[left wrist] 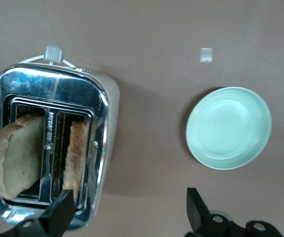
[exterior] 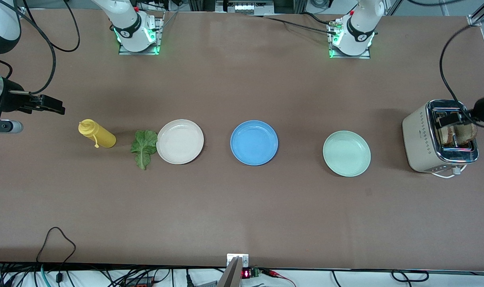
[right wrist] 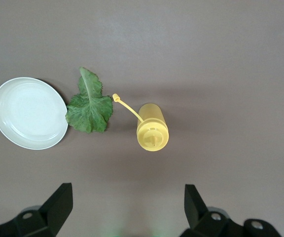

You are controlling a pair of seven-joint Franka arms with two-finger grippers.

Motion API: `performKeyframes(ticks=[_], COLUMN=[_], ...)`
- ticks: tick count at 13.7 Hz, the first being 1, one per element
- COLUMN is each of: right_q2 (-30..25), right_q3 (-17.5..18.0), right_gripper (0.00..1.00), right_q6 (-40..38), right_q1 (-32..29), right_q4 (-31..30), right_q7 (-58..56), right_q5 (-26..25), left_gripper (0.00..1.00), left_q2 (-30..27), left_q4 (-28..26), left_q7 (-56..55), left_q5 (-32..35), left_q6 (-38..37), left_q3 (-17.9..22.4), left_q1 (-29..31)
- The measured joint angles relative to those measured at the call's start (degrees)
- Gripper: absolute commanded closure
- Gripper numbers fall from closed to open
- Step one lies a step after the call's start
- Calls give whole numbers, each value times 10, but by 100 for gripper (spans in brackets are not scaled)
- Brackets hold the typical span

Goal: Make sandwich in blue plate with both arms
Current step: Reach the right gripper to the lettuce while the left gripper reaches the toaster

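Two bread slices [left wrist: 14,158] stand in the toaster [left wrist: 48,148] just under my left jaws [left wrist: 129,210], which gape wide and empty. I should straddle one slice squarely, pinch gently, lift straight up. My right jaws [right wrist: 127,210], also wide open, hang over bare surface [exterior: 242,207] near the lettuce [right wrist: 88,106]; the blue plate [exterior: 254,142] waits empty between both.

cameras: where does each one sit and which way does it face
Front: high across the table, facing both bases; sees the blue plate.
Left wrist: looks down on toaster and green plate; open left tool shows.
Right wrist: looks down on lettuce, bottle, white plate; open right tool shows.
Front shares all these.
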Motion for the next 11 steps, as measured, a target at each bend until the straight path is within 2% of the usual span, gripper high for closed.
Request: performKeyframes(ticks=[4,6,8,9,11], right_q2=[1,3,9,17,40], right_q3=[0,0,0,1,2], right_gripper=[0,0,0,0,0], right_q6=[0,0,0,0,2], right_q1=[0,0,0,0,1], right_q4=[0,0,-2,-3,-3], right_q7=[0,0,-2,-4,-4], right_q5=[0,0,0,0,1], left_gripper=[0,13,42,64,97], left_q2=[48,55,66,74,85], left_q4=[4,5,5,5,4], left_q7=[10,16,40,51,59], left_q5=[43,46,46,46,46], left_q6=[5,5,3,1,-7], left_q3=[0,0,0,0,0], left_q1=[14,17,27,33,43])
